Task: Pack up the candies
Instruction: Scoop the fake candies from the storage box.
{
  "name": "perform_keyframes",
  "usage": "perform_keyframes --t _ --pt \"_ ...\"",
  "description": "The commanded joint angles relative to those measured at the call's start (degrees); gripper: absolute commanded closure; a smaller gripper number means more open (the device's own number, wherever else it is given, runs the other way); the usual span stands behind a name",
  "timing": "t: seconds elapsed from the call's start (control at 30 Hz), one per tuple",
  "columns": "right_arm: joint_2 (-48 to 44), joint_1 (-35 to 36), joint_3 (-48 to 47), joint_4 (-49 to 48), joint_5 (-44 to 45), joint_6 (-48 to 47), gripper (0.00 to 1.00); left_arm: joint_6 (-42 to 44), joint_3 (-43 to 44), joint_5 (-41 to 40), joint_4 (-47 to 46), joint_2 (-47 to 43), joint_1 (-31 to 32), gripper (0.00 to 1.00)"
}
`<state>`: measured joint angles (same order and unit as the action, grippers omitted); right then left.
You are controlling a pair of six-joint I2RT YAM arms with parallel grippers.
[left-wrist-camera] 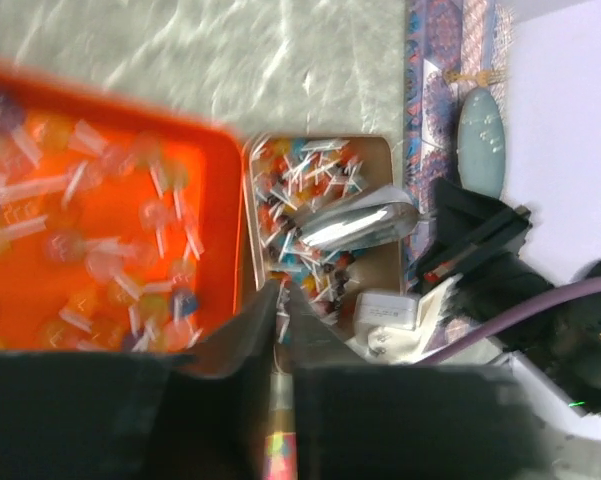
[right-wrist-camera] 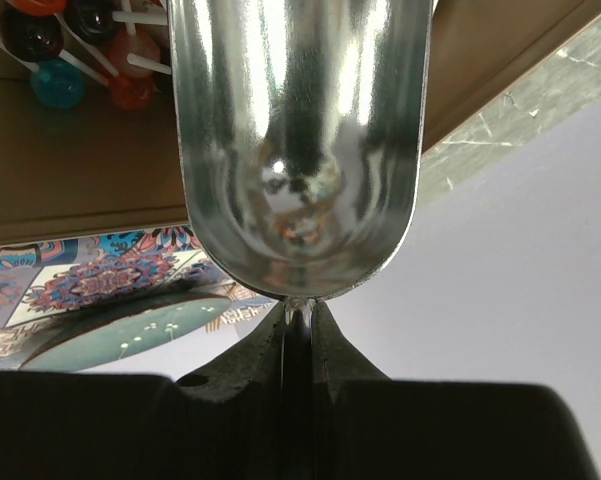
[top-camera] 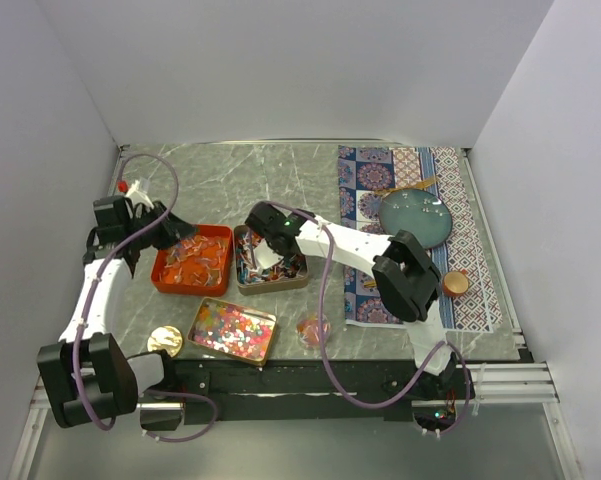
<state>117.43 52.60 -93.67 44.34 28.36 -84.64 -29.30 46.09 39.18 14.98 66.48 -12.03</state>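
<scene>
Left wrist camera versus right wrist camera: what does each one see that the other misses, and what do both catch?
Only the left wrist view shows the orange tray full of candies, and the left gripper. Only the right wrist view looks straight into the metal scoop and its shiny bowl. Both show that scoop pinched by the right gripper, the brown box of lollipops, the teal plate and the patterned mat.

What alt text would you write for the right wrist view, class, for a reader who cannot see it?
Black fingers pinch the handle of a shiny metal scoop, apparently empty, over a brown tin of lollipops; a teal plate lies lower left.
</scene>
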Motion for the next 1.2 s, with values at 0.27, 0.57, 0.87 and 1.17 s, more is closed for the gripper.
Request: perform_keyframes --t 0.27,0.57,0.87,1.17 --pt "0.96 -0.39 2.0 5.68 -12.01 -27.86 1.0 -0.76 -8.29 -9.47 1.63 3.65 1.48 0.99" --pt "1.14 0.84 3.49 5.15 -17.27 -28.64 1.0 -0.67 -7.59 -9.21 -0.12 11.56 4.56 0.99" --pt "-1.94 -3.72 2.53 8.48 -14.56 -35.32 1.0 -2.08 -6.71 -8.15 -2.5 15.7 8.78 0.99" --pt "-0.62 -3.73 -5.82 15.7 -26.59 -31.73 1.0 -2.16 -6.89 -7.98 -3.64 17.28 9.83 0.99"
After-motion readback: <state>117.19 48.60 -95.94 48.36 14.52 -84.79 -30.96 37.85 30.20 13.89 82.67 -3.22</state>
